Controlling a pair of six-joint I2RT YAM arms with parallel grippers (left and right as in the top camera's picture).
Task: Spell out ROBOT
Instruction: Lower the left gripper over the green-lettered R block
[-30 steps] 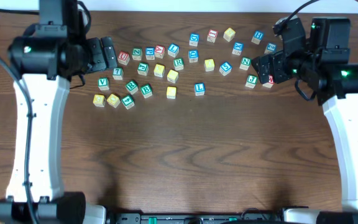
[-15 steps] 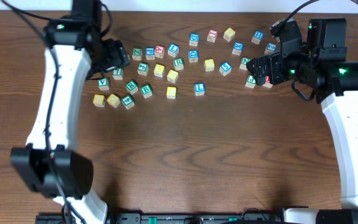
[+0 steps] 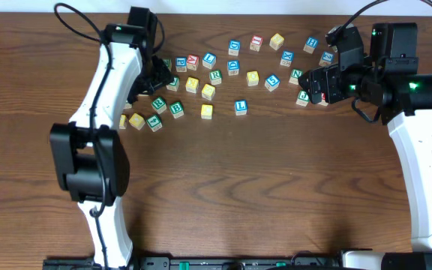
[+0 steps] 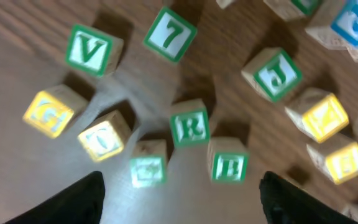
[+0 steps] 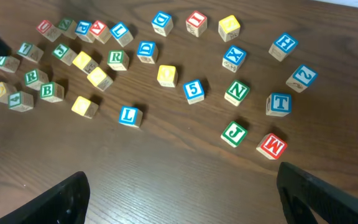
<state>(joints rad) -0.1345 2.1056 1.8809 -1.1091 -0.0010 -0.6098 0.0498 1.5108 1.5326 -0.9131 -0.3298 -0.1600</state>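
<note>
On the bench (image 3: 216,187) the letter cubes lie scattered in a loose band, none lined up. By my reading, no letter of ROBOT is set yet.

The left pincer (image 4: 180,202) hangs released, fingers spread wide with nothing between them. It is straight above the green R cube (image 4: 189,126), which has the green B cube (image 4: 227,165) just beside it. A yellow cube (image 4: 104,135) and a second yellow cube (image 4: 47,112) sit near, letters blurred. Likely reason for the hover: R is letter 1.

The left arm (image 3: 105,86) stretches far across, wrist tipped down.

The right pincer (image 5: 185,199) is also released and empty, looking down on the green J and red M cubes. The right arm (image 3: 418,165) is folded at the bench's right end.
</note>
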